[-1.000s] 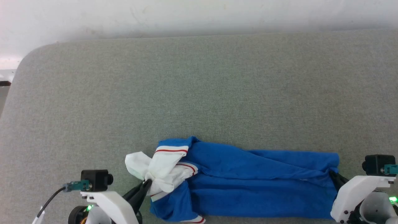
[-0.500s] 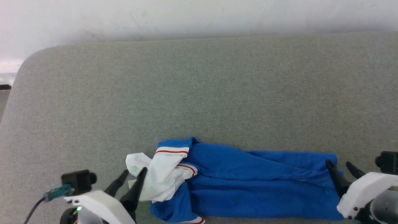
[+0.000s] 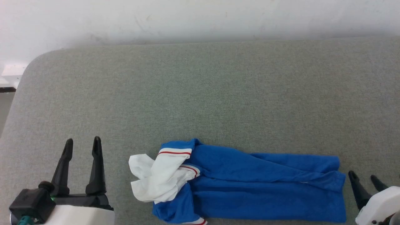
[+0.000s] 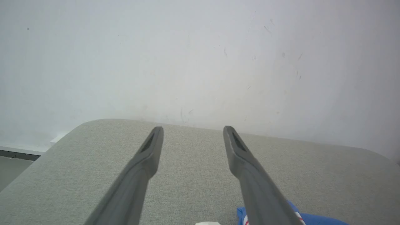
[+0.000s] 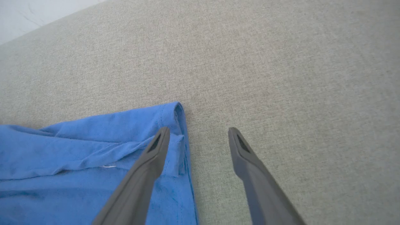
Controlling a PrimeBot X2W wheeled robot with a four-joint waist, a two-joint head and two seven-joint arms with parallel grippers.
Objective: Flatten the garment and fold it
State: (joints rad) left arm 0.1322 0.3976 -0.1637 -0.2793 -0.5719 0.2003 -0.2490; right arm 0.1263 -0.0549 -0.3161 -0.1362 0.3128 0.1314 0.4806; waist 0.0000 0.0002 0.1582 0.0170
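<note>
Garment (image 3: 250, 190): folded into 1 long band; white sleeves (image 3: 156, 178) bunched.
Left gripper (image 3: 83, 139): wide, empty.
Right gripper (image 3: 362, 175): wide, empty, beside hem (image 5: 184, 131).
Remaining: I judge crosswise folds outstanding.

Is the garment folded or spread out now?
Folded: the garment lies as a narrow band, blue layers overlapping, white sleeves bunched at one end.

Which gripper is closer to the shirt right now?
The right gripper, open just beside the blue hem of the T-shirt; the left gripper stands farther off, clear of its white sleeves.
</note>
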